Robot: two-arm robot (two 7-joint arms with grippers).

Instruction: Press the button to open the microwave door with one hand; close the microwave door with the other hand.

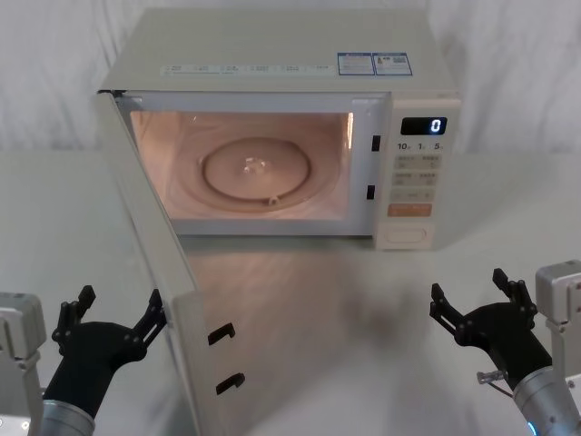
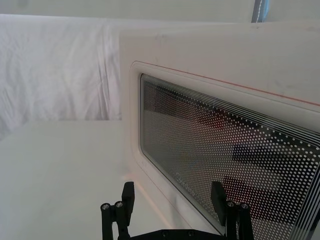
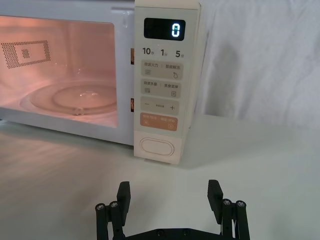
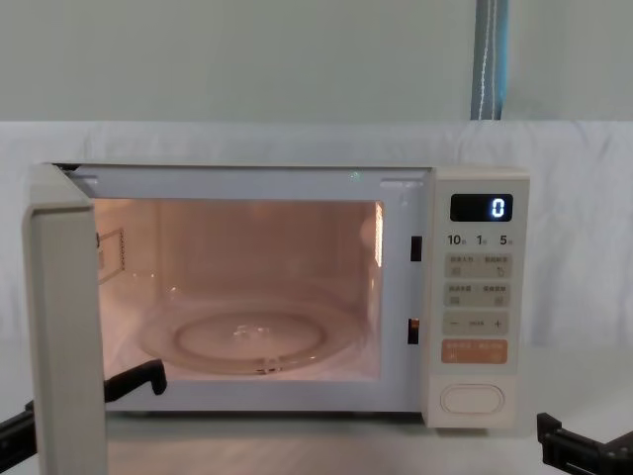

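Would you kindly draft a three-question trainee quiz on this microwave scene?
1. True or false: the microwave door is swung open.
2. Which gripper is beside the open door: (a) the left gripper or (b) the right gripper?
3. What digit is on the display above the button?

Key: 1 true. 2 (a); it sits at the door's outer face, fingers open. 3 zero.

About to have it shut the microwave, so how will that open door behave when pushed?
The microwave door looks like a rigid panel hinged at its left edge, so it should swing, not flex. The left pincer is beside its outer face. The microwave might slide slightly.
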